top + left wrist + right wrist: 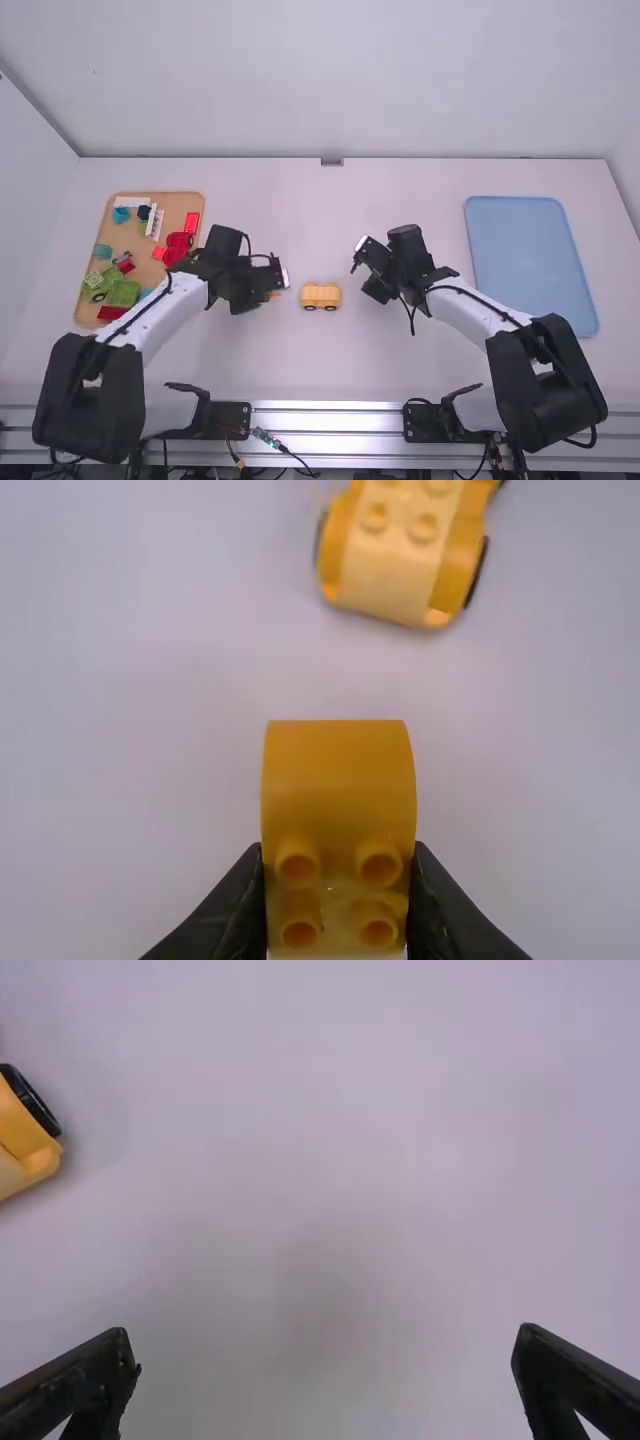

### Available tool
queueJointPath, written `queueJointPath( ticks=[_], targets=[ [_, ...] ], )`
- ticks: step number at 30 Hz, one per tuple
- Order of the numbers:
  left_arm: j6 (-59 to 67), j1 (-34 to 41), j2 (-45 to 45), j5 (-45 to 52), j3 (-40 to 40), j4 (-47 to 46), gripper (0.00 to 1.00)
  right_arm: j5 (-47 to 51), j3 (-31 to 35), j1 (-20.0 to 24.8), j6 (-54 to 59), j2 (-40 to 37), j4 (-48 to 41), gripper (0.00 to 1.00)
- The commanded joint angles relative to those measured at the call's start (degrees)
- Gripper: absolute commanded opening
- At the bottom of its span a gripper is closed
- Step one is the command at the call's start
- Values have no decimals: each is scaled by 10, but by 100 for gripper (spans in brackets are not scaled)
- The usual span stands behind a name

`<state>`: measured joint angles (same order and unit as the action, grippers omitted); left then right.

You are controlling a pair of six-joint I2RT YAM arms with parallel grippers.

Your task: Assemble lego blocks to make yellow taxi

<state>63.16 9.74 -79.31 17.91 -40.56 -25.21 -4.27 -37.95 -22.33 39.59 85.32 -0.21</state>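
I can see the little yellow wheeled car base sitting on the white table, just below the middle of the frame. It looks to be standing on its black wheels, with bumps on top, so I think it's ready for another piece.

The left gripper is a bit left of the car base. It's squeezing a yellow curved block by its two sides. That leaves the block's bumps free, and I guess that's so it can click on. The block and the car base are apart, so this bit of the taxi isn't joined.

The right gripper is right of the car base, with its two fingers wide open and nothing between them. Maybe it's close so it can hold the car base. If nobody holds it, a push could make it roll.

A tan tray on the left side keeps a red block and a green block out of the way. The blue tray is far over on the right.
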Motion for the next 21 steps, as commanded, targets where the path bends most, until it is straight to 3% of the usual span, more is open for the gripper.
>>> queueJointPath(
  ticks=[1, 6, 15, 21],
  targets=[
    [79, -3, -31, 33, 2, -7, 2, -20, 4, 3, 14, -9, -2, 99],
    [91, -3, -71, 33, -21, -17, 2, -32, 4, 3, 14, -9, -1, 99],
    [116, -3, -153, 13, -128, -105, 2, -69, 4, 3, 44, -9, -9, 99],
    [133, -3, -192, 8, -148, -113, 2, -93, 4, 7, 58, -9, -18, 99]
  ],
)
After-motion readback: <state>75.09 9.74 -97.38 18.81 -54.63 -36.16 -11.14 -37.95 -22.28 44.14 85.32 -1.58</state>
